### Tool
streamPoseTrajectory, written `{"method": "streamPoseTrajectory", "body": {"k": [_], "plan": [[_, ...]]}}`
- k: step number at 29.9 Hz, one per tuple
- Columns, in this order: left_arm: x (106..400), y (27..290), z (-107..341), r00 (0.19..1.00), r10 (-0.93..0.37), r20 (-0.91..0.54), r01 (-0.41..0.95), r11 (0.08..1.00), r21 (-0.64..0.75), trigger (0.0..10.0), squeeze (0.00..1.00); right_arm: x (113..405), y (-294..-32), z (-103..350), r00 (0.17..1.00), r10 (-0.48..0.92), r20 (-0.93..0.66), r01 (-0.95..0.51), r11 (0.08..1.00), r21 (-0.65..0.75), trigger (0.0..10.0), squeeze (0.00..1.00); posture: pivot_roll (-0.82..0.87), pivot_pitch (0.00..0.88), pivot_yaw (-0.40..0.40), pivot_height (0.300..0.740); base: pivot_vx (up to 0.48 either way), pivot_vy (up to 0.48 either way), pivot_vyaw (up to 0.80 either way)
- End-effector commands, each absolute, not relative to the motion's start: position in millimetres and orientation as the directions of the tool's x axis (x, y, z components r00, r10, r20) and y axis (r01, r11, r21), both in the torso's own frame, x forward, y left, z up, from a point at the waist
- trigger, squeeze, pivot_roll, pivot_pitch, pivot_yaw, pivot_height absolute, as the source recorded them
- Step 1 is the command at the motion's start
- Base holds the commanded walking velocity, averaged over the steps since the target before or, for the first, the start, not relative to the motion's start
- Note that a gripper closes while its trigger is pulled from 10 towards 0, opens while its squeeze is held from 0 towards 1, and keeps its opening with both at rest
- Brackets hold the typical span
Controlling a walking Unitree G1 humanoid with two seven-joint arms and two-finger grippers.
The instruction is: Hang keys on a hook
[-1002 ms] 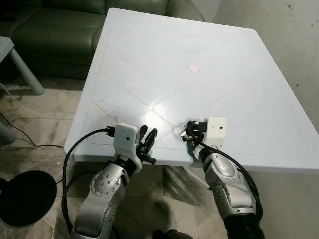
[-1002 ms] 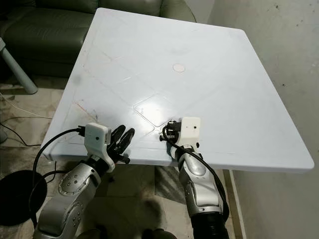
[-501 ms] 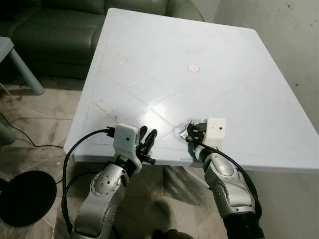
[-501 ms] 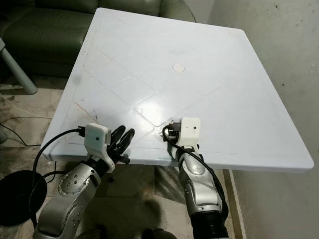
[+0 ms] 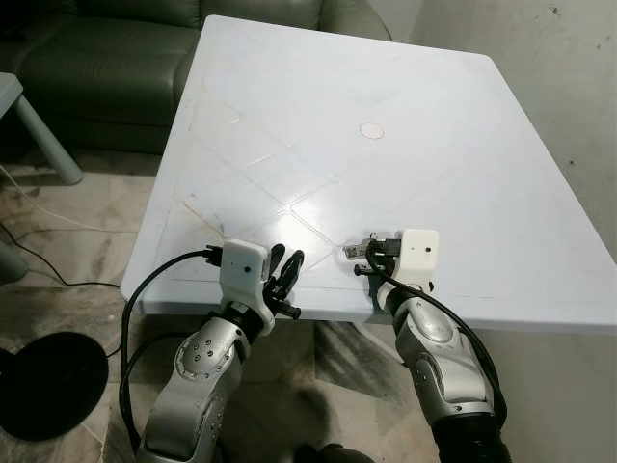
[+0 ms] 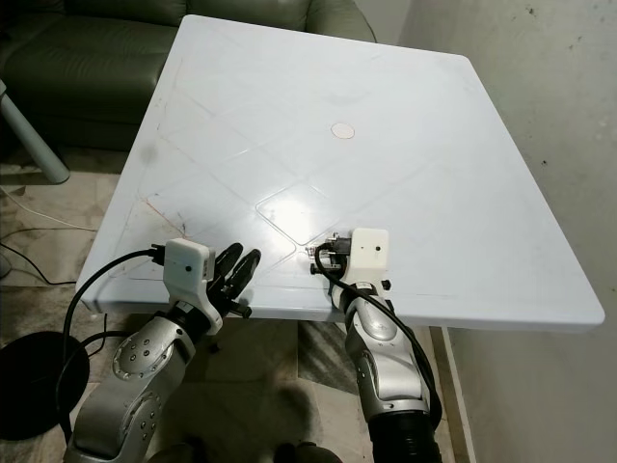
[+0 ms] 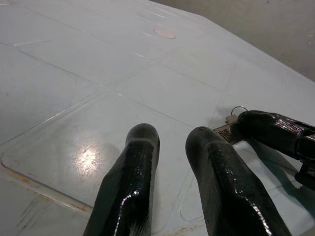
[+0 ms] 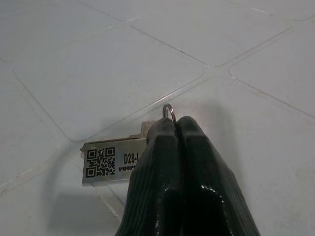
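Right gripper [image 8: 178, 129]: fingers pressed together, pinching the keys' ring low over the near part of the table.
Keys [image 8: 129, 156]: metal ring poking up between the fingertips; a tag with a QR code hangs beside them, close over the white table [image 5: 318, 106].
Left gripper [image 7: 170, 147]: fingers slightly apart, holding nothing, hovering at the table's near edge, near the right one.
Done: the keys look grasped, judging by the closed pinch.
Left: carrying them to a hook and hanging them.
Hidden: key blade mostly behind the tag; tag text cut off; whether the tag touches the table I cannot tell.
Beyond: green sofa [image 5: 106, 58] past the table.
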State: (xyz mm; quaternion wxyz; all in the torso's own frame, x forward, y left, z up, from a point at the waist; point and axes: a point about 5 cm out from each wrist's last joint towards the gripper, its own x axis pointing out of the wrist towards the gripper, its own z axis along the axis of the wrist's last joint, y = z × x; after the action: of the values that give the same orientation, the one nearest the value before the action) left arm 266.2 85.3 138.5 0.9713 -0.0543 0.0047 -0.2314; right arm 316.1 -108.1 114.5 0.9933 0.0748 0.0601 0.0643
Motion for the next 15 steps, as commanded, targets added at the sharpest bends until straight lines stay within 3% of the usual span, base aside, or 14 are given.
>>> {"method": "streamPoseTrajectory", "body": {"k": [1,15], "plan": [[264,80,140,0.883,-0.469,0.019,0.468,0.878,-0.105,10.0,0.0,315,-114,116,0.989,0.113,-0.096,-0.095,0.981,0.17,0.0,0.0,0.04,0.189,-0.13,0.74,0.0,0.0,0.0],[291,91,162,0.893,-0.437,0.101,0.445,0.894,-0.062,10.0,0.0,322,-140,152,0.977,0.18,0.112,-0.196,0.967,0.161,0.0,0.0,0.02,0.114,-0.114,0.74,0.0,0.0,0.0]]}}
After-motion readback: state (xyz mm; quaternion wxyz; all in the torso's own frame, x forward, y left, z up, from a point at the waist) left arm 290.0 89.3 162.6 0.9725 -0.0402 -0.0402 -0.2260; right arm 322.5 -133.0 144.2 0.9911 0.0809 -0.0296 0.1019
